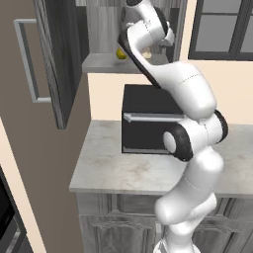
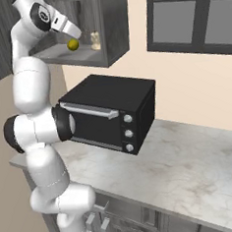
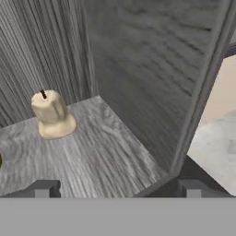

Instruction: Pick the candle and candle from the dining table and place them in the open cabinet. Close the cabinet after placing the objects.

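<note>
The squat cream candle (image 3: 52, 115) stands upright on the shelf floor inside the open cabinet (image 3: 152, 78), near its back wall, next to a small yellow ball (image 2: 73, 44), while the gripper (image 3: 117, 188) at the shelf's front edge is wide open and holds nothing.

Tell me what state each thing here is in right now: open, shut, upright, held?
Cabinet: door swung open, shelf exposed.
Squat candle: upright on the cabinet shelf, unlit, free of the gripper.
Yellow ball: resting on the same shelf, beside the candle.
Gripper: open, holding nothing, at the shelf's front edge.
Black oven: door shut, on the counter under the cabinet.
</note>
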Available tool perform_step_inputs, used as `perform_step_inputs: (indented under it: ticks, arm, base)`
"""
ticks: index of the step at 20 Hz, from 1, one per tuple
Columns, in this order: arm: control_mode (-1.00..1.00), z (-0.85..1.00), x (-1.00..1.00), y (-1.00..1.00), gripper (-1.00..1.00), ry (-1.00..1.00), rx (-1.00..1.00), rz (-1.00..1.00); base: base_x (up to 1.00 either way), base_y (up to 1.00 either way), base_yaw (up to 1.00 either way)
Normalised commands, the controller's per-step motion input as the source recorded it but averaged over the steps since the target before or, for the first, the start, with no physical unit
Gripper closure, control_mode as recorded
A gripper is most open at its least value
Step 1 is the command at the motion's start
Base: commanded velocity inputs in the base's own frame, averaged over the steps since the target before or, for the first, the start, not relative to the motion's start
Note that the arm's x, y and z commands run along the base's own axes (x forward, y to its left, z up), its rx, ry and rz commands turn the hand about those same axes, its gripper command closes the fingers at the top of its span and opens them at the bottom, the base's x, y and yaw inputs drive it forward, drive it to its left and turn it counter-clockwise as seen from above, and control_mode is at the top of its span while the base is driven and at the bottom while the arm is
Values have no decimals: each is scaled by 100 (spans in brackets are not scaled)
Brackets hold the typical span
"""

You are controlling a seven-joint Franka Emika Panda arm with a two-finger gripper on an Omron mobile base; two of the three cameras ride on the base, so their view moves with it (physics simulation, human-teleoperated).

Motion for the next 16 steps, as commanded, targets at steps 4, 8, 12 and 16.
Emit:
perform_step_inputs:
  ticks: [4, 8, 12, 16]
  arm:
    - [-100, 0, -94, 0, -100, -4, 2, -1]
    - [-100, 0, -87, 0, -100, -3, 2, -1]
    - [-100, 0, -91, 0, -100, -4, 2, -1]
    - [-100, 0, -98, 0, -100, -4, 2, 0]
  base:
    - [0, 0, 0]
    - [0, 0, 0]
    - [0, 0, 0]
    - [0, 0, 0]
